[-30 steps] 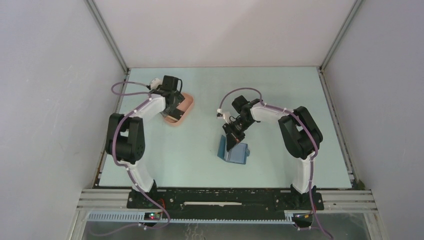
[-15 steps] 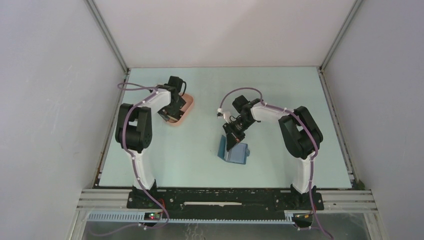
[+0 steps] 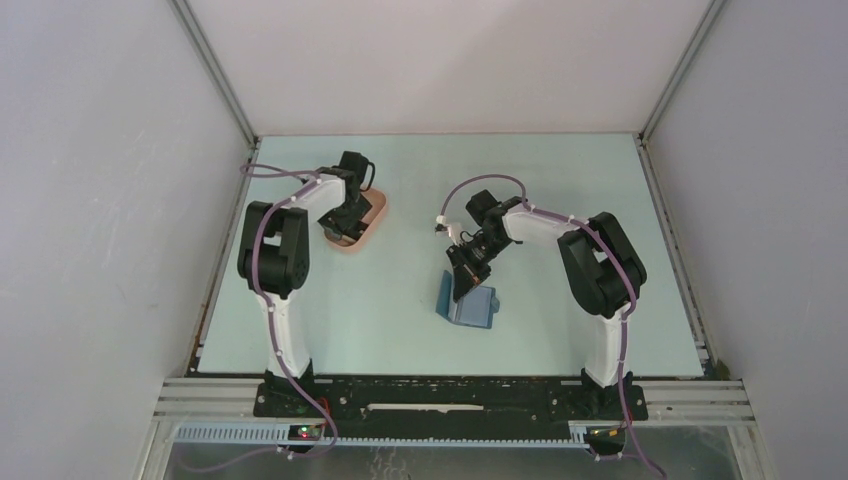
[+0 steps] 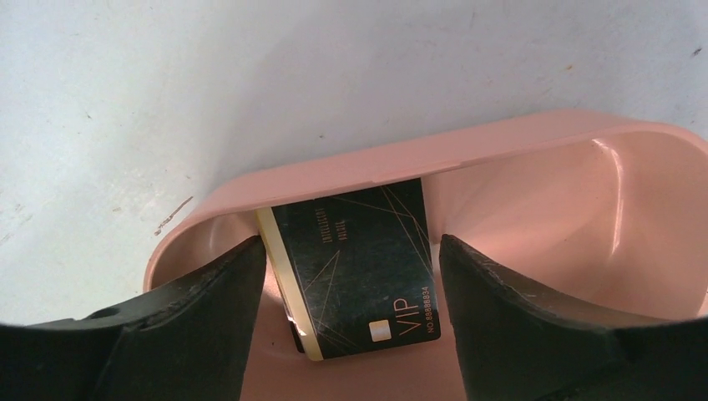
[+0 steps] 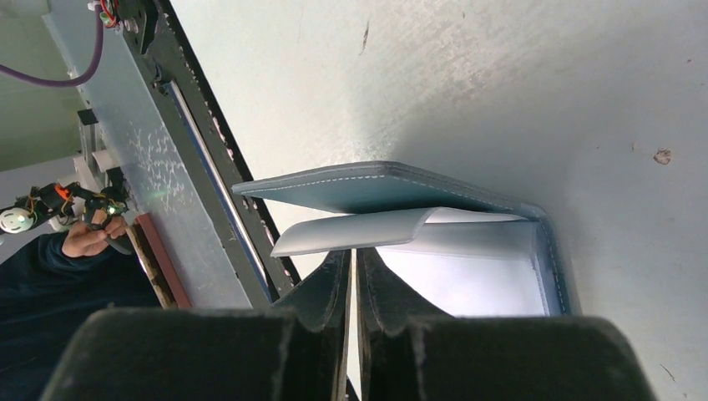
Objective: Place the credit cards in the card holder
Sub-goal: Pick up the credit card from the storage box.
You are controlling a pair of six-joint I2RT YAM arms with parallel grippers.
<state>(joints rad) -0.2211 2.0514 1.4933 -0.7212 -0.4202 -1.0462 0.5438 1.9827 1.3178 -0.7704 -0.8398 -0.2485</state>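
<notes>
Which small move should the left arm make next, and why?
Probably close the left gripper on the black card: its jaws stand open on both sides of the card, which leans against the wall of the pink tray, ungripped. The right gripper holds the wallet open.

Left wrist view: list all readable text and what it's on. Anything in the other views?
"VIP": gold, on the black card lying in the pink tray.
"NO.8888834": same card, beside VIP; last digits uncertain.
Two small gold lines mid-card: too blurred to read.
No text visible on the card holder or in the top view.
</notes>
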